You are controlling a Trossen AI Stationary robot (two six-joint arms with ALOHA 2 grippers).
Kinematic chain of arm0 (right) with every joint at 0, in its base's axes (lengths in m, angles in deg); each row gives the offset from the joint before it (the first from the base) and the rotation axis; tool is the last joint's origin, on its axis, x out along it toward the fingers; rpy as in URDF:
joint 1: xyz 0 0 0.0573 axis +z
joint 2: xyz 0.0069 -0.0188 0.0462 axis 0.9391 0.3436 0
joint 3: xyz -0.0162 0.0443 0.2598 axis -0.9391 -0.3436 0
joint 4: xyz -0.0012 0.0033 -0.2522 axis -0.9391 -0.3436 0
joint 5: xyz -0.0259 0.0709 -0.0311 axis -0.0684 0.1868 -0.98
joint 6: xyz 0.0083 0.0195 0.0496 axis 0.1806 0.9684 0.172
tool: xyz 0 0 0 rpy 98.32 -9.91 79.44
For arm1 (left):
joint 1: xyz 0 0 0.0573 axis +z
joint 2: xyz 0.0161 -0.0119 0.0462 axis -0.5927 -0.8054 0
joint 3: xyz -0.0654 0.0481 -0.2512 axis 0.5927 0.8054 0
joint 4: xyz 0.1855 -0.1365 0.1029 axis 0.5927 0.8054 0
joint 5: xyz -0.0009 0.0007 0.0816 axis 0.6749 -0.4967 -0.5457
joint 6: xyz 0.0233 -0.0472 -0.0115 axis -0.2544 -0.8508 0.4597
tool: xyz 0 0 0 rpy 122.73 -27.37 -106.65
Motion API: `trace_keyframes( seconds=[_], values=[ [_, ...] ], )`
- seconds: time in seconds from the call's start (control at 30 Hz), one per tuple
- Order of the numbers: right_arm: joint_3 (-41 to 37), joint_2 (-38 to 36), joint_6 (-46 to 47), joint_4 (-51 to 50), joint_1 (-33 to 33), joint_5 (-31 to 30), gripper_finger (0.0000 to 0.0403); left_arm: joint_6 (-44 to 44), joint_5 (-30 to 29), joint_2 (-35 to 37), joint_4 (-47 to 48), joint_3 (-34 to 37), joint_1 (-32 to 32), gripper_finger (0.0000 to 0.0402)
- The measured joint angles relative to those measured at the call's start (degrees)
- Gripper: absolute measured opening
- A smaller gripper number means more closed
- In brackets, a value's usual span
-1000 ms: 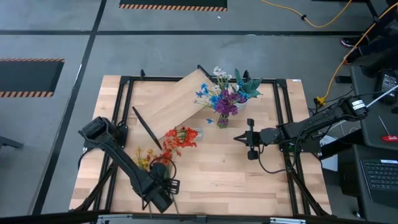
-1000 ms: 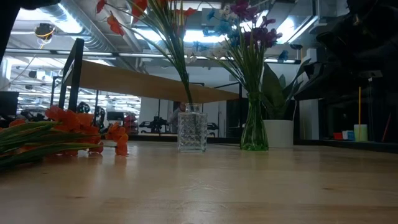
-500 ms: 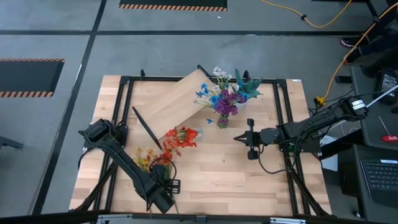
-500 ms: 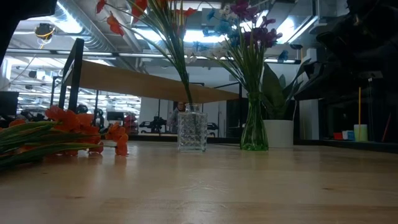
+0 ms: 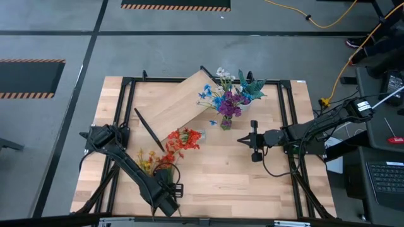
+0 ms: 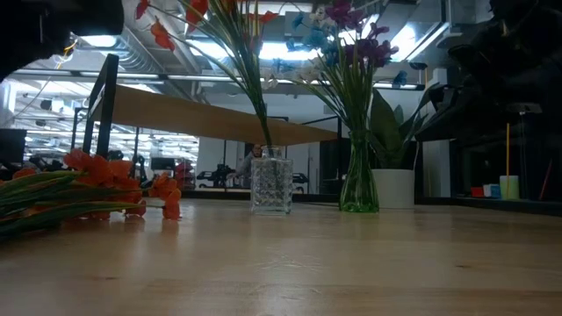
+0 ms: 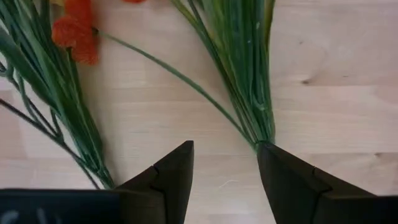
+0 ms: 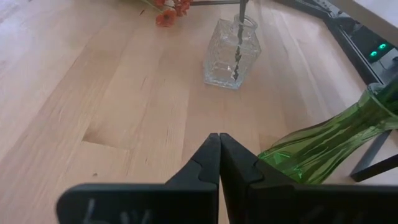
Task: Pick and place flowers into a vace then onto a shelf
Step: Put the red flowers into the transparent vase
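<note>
Two loose flower sprays (image 5: 158,159), yellow and orange-red, are seen lying on the table (image 5: 214,170) by the left gripper (image 5: 169,187) from above. Low: orange blooms flat, green stems. Left wrist: fingers (image 7: 171,174) spread wide beside stem ends. Right gripper (image 8: 218,155) is pinched closed, empty.

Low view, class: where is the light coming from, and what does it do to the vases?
Low view: bright ceiling lights sit behind the green vase and the clear vase, backlighting them; the shelf shows its shaded underside. High view: flat, even light, soft shadows.
</note>
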Motion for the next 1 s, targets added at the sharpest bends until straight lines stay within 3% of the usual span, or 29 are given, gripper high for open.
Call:
trace_keyframes(
  seconds=[0.63,1.0],
  values=[
    [0.00,0.00,-1.27,1.01,0.00,0.00,0.0007,0.11,-4.09,-0.74,-0.84,0.00,0.54,0.0171],
    [0.00,0.00,-1.29,1.04,0.00,0.00,0.0007,0.09,-3.36,-1.92,-1.80,0.04,0.88,0.0171]
  ],
)
